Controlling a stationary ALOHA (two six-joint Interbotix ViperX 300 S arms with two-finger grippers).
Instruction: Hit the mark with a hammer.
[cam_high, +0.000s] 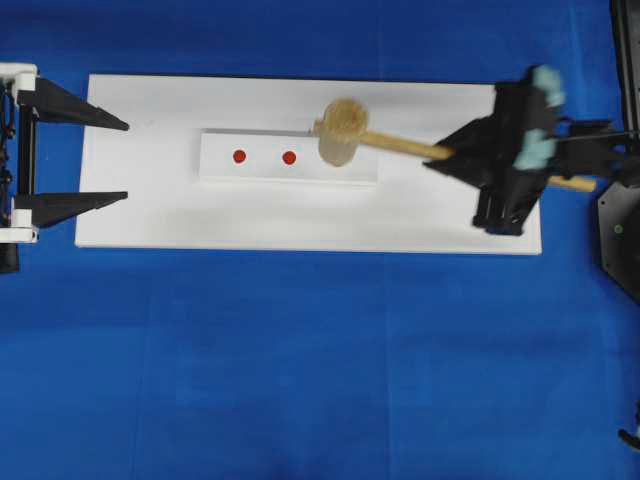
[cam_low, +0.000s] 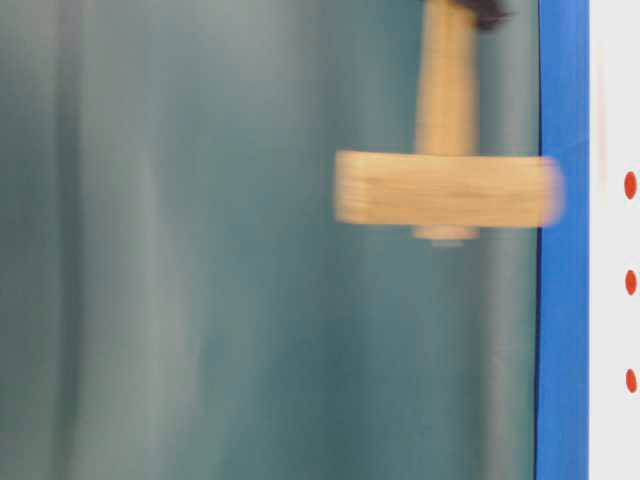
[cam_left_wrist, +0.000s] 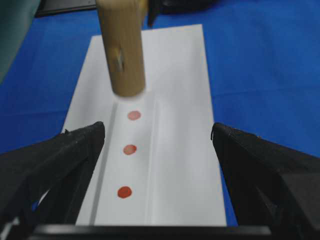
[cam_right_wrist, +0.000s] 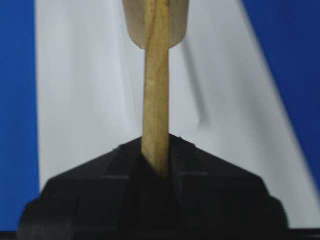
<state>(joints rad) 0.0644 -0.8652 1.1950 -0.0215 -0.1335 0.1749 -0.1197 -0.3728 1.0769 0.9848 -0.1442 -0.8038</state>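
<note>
The right hand (cam_high: 455, 155) is clamped on the thin, stiff handle of the top-heavy wooden hammer (cam_high: 343, 132), a mid-handle grip that swings well but may twist; the left hand (cam_high: 125, 160) gapes empty.

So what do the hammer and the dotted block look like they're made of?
The hammer looks like unfinished light wood: pale tan, matte, with faint grain along its handle in the right wrist view. The white block is smooth and matte with no grain; it could be painted wood, plastic or foam. Its red dots look printed or painted.
</note>
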